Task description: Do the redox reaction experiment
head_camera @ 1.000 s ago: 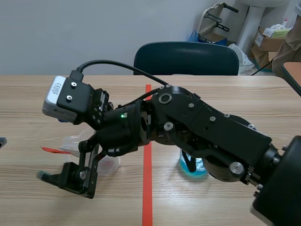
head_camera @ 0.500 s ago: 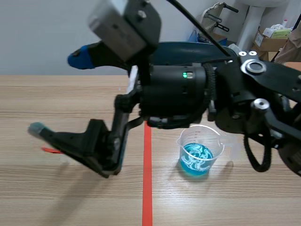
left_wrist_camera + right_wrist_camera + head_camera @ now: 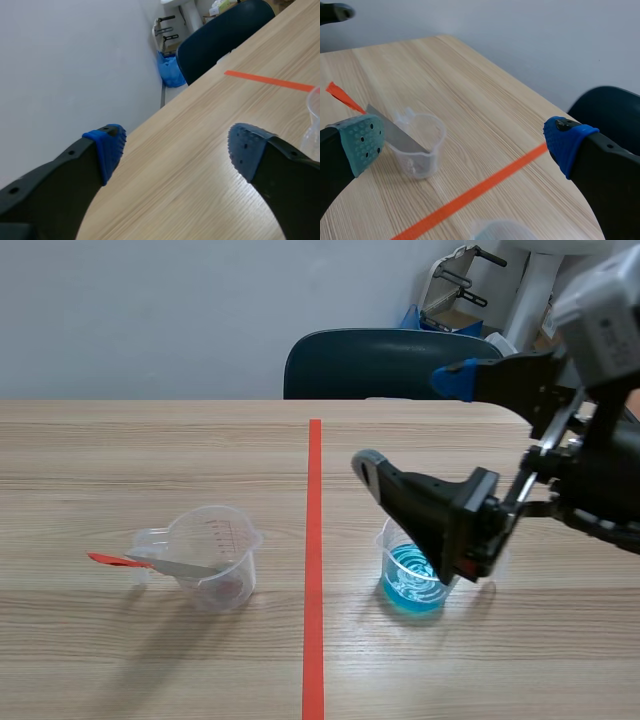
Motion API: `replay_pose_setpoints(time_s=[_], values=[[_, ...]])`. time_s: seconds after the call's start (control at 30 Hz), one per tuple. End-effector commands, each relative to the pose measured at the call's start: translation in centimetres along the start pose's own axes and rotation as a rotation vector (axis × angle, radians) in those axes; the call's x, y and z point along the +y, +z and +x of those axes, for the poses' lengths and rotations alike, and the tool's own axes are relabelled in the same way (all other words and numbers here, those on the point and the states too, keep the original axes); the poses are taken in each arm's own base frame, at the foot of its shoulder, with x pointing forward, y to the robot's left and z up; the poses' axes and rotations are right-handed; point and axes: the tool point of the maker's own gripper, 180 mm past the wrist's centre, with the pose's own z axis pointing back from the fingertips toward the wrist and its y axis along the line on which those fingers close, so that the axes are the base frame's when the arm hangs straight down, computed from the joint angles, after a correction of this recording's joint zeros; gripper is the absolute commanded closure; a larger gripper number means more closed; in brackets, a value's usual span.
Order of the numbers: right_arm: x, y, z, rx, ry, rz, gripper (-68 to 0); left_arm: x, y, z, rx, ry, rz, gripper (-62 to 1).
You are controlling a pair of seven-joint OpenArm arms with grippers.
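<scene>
Scene view: right tool (image 3: 408, 420) hangs raised over the blue-liquid beaker (image 3: 405, 592), wide open and empty.

Black arm (image 3: 595, 485), thick fingers (image 3: 432, 506); blue dotted pads (image 3: 565, 141)

Right claw (image 3: 408, 420) swung away from the clear beaker (image 3: 215, 550).

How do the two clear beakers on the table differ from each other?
The left beaker has a red-handled spatula resting in it; the right beaker has none. The right beaker holds blue liquid; the left beaker does not. Both are clear and upright.
</scene>
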Motion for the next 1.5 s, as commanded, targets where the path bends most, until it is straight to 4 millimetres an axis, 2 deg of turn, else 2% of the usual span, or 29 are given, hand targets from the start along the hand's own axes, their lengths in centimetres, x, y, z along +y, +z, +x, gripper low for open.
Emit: replay_pose_setpoints(time_s=[0.0, 0.03, 0.23, 0.43, 0.53, 0.7, 0.97, 1.47], values=[[0.3, 0.3, 1.5, -0.037, 0.009, -0.002, -67.9, 0.6, -0.2, 0.8, -0.028, -0.007, 0.013, -57.4], [0.1, 0.9, 1.5, -0.027, 0.012, -0.018, -67.9, 0.8, -0.1, 0.7, -0.025, -0.007, 0.027, -62.3], [0.9, 3.6, 1.8, 0.023, 0.009, -0.06, -67.9, 3.2, 0.3, -0.3, 0.061, -0.071, 0.124, -62.3], [2.0, 5.1, 2.1, 0.068, 0.0, -0.086, -67.9, 3.3, 1.6, -1.1, 0.085, -0.086, 0.186, -62.3], [2.6, 5.7, 1.8, 0.092, -0.016, -0.085, -67.9, 2.2, 2.1, -1.7, 0.082, -0.112, 0.201, -62.3], [2.9, 5.9, 0.9, 0.136, -0.029, -0.083, -67.9, -1.7, 2.2, -2.7, 0.088, -0.154, 0.165, -62.3], [2.9, 6.0, 0.9, 0.139, -0.029, -0.082, -67.9, -7.8, -0.3, -1.3, 0.013, -0.17, 0.093, -62.3], [2.9, 6.0, 0.6, 0.152, -0.032, -0.086, -67.9, -9.6, -5.5, 4.1, -0.018, -0.171, 0.029, -62.3]])
